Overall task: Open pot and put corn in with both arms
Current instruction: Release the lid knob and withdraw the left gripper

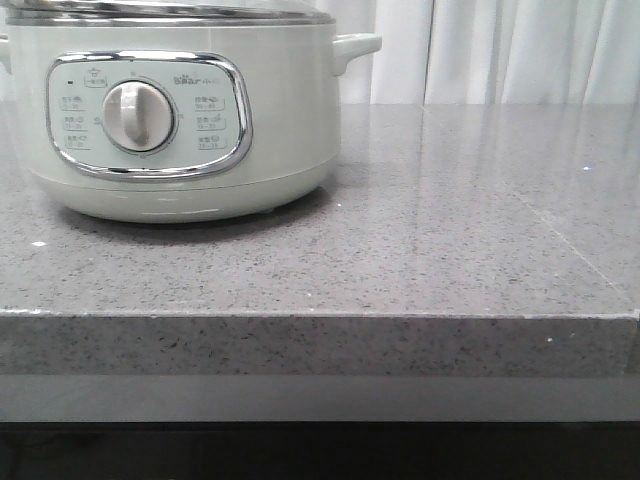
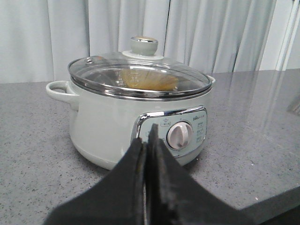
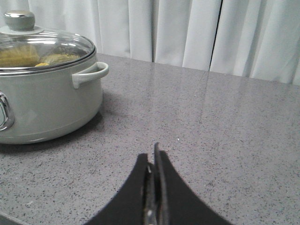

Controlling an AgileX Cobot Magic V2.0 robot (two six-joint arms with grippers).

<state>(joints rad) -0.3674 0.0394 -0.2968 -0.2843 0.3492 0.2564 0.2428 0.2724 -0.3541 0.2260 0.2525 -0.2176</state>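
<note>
The pot (image 1: 290, 120) stands on the left part of the counter, its white dial (image 1: 138, 116) facing me. Its steel-rimmed glass lid (image 2: 140, 77) with a grey knob (image 2: 144, 45) sits closed on it. A yellow shape that looks like the corn (image 2: 152, 83) shows through the glass inside the pot, and also in the right wrist view (image 3: 28, 56). My left gripper (image 2: 145, 136) is shut and empty, in front of the pot and apart from it. My right gripper (image 3: 151, 152) is shut and empty over bare counter to the right of the pot (image 3: 47, 103). Neither gripper shows in the front view.
The grey speckled stone counter (image 1: 450, 230) stretches right of the pot, with its front edge (image 1: 320, 316) near me. White curtains (image 3: 187, 33) hang behind the counter. The pot's side handle (image 3: 91, 73) sticks out toward the right arm's side.
</note>
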